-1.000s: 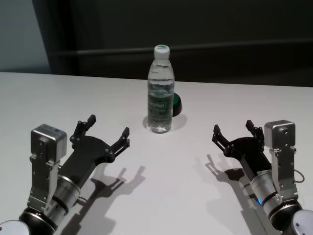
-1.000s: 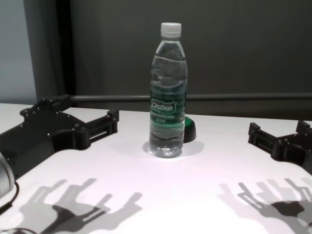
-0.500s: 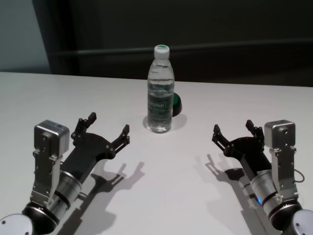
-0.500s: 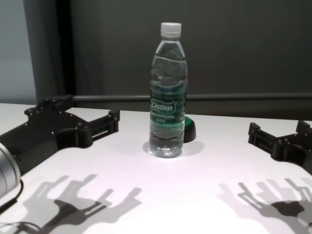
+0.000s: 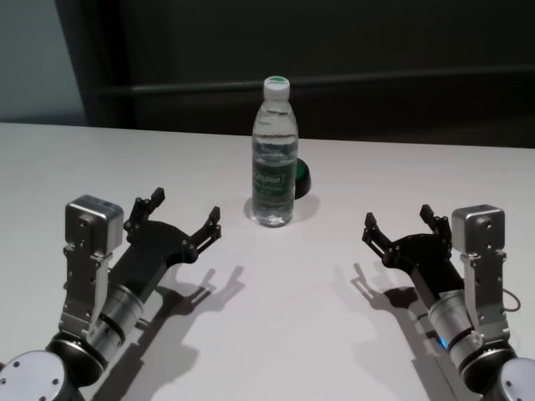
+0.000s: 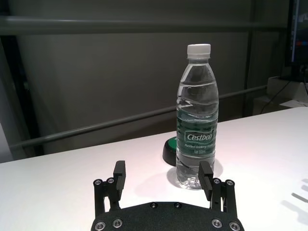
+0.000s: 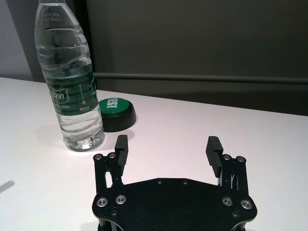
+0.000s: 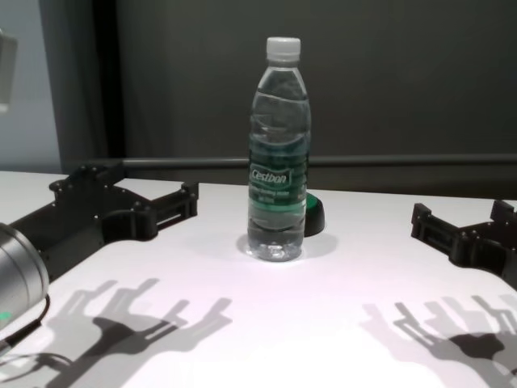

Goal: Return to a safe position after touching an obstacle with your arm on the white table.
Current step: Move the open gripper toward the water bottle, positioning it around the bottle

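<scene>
Smooth white worktop (image 5: 351, 175) against dark wall carries the clear ribbed bottle (image 5: 275, 154), upright at frame centre, with left claw (image 5: 182, 221) and right claw (image 5: 399, 224) both spread, empty, lower corners.

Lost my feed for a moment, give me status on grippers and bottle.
Left gripper open, above the table, short of the bottle. Right gripper open, parked at right. Bottle upright on white table, untouched. Dark green-topped button just behind it.
</scene>
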